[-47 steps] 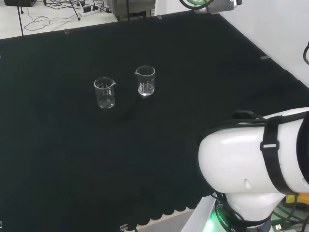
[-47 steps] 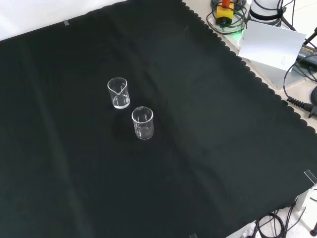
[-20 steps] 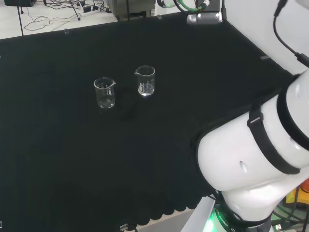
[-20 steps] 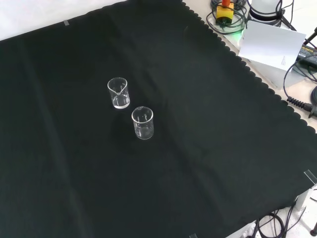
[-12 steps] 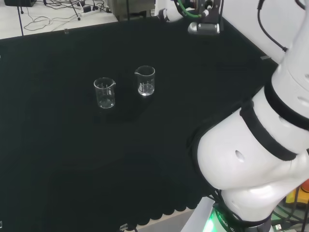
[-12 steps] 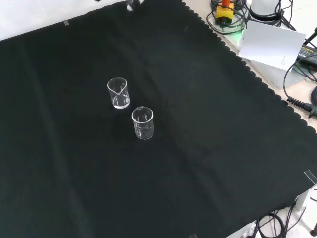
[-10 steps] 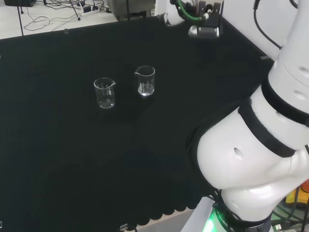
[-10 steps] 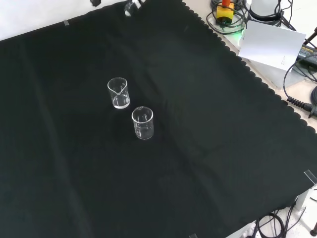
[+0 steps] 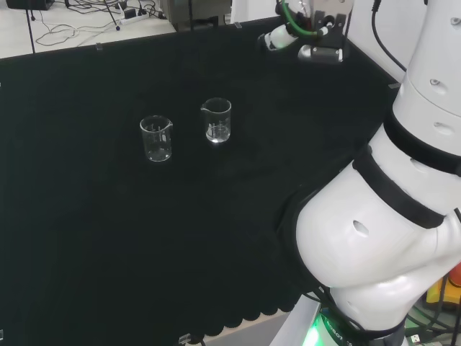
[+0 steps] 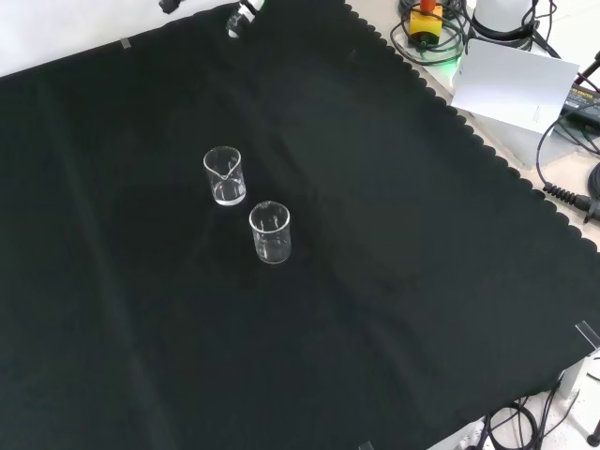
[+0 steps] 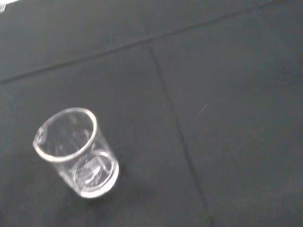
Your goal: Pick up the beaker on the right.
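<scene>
Two clear beakers are seen upright on the black cloth (image 9: 86, 238), near each other but apart. In the head view the right beaker (image 9: 217, 120) stands a little farther off than the left beaker (image 9: 156, 138); in the front view the same right beaker (image 10: 224, 175) sits higher, with the other one (image 10: 270, 232) nearer the camera. A single beaker (image 11: 75, 151) is caught in the wrist view (which of the two it is cannot be settled from that view alone).

The hand (image 9: 284, 37) is found near the top of the head view, a little right of centre, well apart from both beakers and above the cloth; whether its fingers are spread or curled cannot be told.

The step in hand is judged to be the approach. It would be done well if the hand were brought in from the right side of the target, away from its neighbour, so that the left beaker is not knocked. The fingers should be spread before arrival and closed round the wall below the rim, the vessel being kept upright when lifted.
</scene>
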### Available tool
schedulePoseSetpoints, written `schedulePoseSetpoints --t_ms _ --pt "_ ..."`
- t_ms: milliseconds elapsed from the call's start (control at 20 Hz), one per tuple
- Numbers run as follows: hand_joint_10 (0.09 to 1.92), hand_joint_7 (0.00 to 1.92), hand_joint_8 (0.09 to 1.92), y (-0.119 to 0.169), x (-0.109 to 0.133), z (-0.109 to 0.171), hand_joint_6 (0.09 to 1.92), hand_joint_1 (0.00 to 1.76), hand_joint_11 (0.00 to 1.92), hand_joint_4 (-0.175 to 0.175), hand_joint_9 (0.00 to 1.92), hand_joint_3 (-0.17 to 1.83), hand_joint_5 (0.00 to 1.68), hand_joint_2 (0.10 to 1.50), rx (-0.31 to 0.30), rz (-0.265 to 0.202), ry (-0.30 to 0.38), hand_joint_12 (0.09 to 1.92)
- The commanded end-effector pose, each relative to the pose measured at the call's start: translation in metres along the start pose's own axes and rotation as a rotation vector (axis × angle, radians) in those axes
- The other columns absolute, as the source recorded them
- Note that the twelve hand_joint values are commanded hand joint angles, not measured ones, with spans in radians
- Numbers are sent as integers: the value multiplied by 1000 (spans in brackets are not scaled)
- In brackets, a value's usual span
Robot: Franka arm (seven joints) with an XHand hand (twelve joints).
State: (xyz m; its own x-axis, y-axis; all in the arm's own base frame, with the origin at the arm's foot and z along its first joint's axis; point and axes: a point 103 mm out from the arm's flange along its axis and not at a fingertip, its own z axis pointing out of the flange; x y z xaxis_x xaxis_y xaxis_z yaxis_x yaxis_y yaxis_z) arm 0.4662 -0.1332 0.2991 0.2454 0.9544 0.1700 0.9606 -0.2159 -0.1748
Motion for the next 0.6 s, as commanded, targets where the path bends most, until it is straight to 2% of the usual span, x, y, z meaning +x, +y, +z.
schedulePoseSetpoints --t_ms 50,150,250,400,600 --pt "648 90 511 54 7 82 87 705 0 -7 229 307 325 781 64 -72 156 1366" --pt "648 90 512 57 6 93 87 714 0 -7 229 314 325 773 78 -79 165 1367" --pt "648 102 523 61 7 100 87 746 0 -10 257 402 341 713 90 -88 174 1383" --pt "647 119 535 64 9 108 87 766 0 -14 282 502 364 649 89 -130 162 1398" --pt "637 170 551 67 11 118 87 805 0 -22 324 562 436 593 107 -166 180 1402"
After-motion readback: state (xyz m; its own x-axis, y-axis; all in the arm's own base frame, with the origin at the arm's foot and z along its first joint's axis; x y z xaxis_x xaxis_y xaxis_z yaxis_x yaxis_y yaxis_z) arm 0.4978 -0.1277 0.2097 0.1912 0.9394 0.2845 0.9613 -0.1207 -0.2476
